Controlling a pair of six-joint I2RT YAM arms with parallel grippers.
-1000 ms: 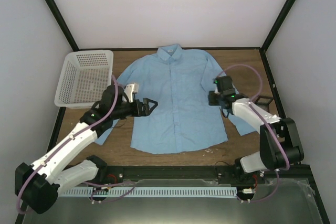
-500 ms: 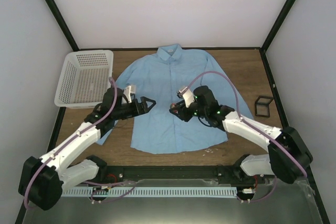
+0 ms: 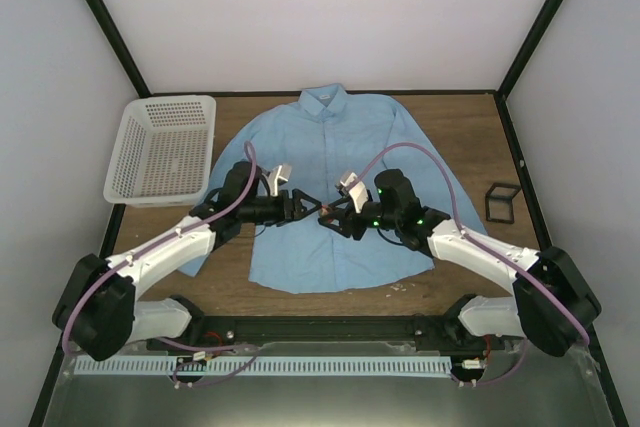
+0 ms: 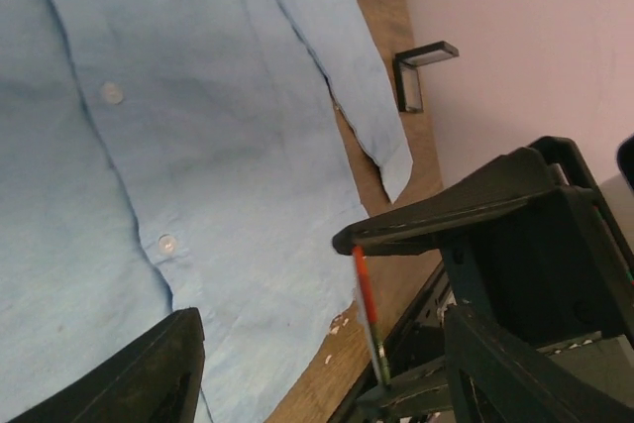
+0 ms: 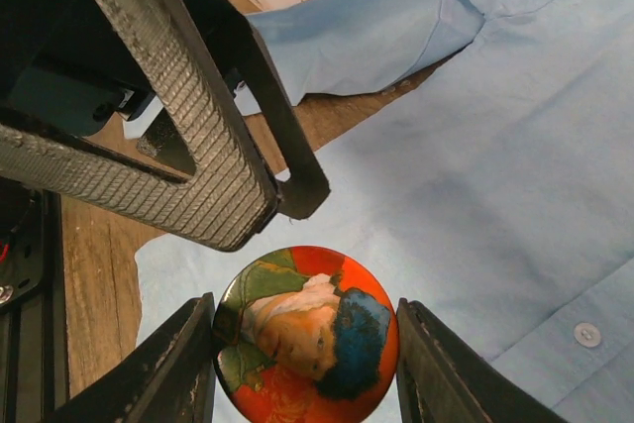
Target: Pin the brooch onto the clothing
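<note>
The brooch (image 5: 307, 336), a round orange-red disc with a painted face, is held by its edges in my right gripper (image 5: 305, 316), which is shut on it. It hangs over the lower middle of the clothing (image 3: 330, 152), a light blue shirt lying flat. In the top view the brooch (image 3: 322, 209) sits between the two gripper tips. My left gripper (image 3: 298, 210) faces it from the left, jaws open and empty. From the left wrist the brooch (image 4: 365, 304) shows edge-on just ahead of my left gripper (image 4: 319, 329). One ribbed left finger (image 5: 188, 136) is close above the disc.
A white mesh basket (image 3: 160, 147) stands at the back left beside the shirt's sleeve. A small black square frame box (image 3: 502, 200) lies on the wood at the right, also seen from the left wrist as the box (image 4: 421, 71). Black rails run along the table's near edge.
My right arm swung from the shirt's right sleeve to the middle, carrying the brooch. My left gripper moved right to meet it, and its jaws have narrowed.
</note>
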